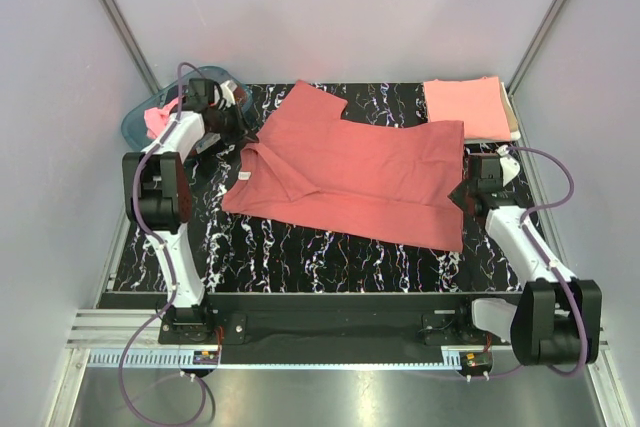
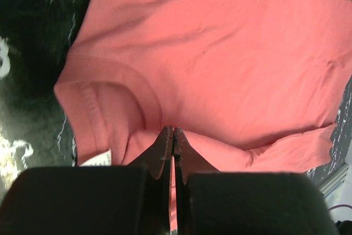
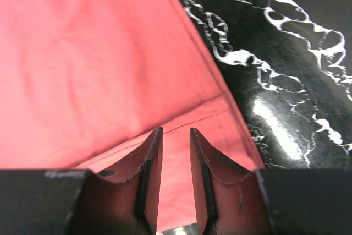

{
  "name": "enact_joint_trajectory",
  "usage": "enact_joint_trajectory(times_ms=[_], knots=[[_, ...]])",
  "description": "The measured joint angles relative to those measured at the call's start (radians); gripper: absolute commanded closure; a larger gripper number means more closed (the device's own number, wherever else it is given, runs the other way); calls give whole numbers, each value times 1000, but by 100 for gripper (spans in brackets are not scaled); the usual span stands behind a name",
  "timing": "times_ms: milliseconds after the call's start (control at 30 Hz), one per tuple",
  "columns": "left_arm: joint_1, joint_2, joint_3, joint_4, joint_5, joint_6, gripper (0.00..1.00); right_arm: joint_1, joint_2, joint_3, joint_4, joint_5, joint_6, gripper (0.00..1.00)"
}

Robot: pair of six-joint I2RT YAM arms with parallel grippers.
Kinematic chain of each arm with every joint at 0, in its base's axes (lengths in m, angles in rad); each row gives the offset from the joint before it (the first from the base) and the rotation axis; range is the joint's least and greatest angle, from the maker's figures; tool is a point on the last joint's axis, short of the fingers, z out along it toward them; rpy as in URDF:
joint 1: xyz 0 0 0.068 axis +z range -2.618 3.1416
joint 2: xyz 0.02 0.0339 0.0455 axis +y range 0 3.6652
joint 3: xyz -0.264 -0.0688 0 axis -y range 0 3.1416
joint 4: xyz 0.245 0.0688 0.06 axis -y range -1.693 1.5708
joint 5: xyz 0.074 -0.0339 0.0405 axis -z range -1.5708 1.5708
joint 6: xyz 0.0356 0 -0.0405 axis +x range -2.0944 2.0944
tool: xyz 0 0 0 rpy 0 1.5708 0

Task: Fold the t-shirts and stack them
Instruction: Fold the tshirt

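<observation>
A brick-red t-shirt (image 1: 360,172) lies spread on the black marbled table (image 1: 300,257), its collar and white neck label (image 1: 245,176) to the left. My left gripper (image 1: 240,127) is at the shirt's collar. In the left wrist view it (image 2: 173,130) is shut, with a ridge of the red cloth (image 2: 220,53) bunched at its tips beside the label (image 2: 96,159). My right gripper (image 1: 462,195) is at the shirt's right hem. In the right wrist view it (image 3: 176,130) is open a little, with the hem of the shirt (image 3: 82,53) lying to the right of the fingers.
A folded salmon-pink t-shirt (image 1: 465,107) lies at the back right corner. A translucent teal tub (image 1: 135,127) at the back left holds a crumpled pink t-shirt (image 1: 158,119). Grey walls enclose the table on three sides. Bare table (image 3: 286,53) shows right of the hem.
</observation>
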Motion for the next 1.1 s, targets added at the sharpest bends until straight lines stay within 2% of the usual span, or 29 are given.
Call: enact_joint_trajectory(times_ms=[200,267,400,500,633,800,933,1100], knots=[[-56,76,137,7,22,5,99,0,-61,-1,0,-74,6,65],[-74,109,182,11,31,12,88,0,-67,-1,0,-100,8,64],[-90,179,247,15,71,15,82,-1,-68,-1,-1,-160,13,62],[-89,204,260,10,89,18,70,0,-68,-1,-1,-202,12,61],[-88,188,253,-35,64,21,68,-1,-67,-1,0,-280,12,64],[-93,16,103,-73,-9,17,69,-1,-36,-1,-1,-323,55,76],[-121,-174,-72,-73,-87,-2,73,-1,39,-2,1,-320,117,79],[-167,-227,-273,-6,-158,-64,75,-6,178,17,-5,-261,126,85]])
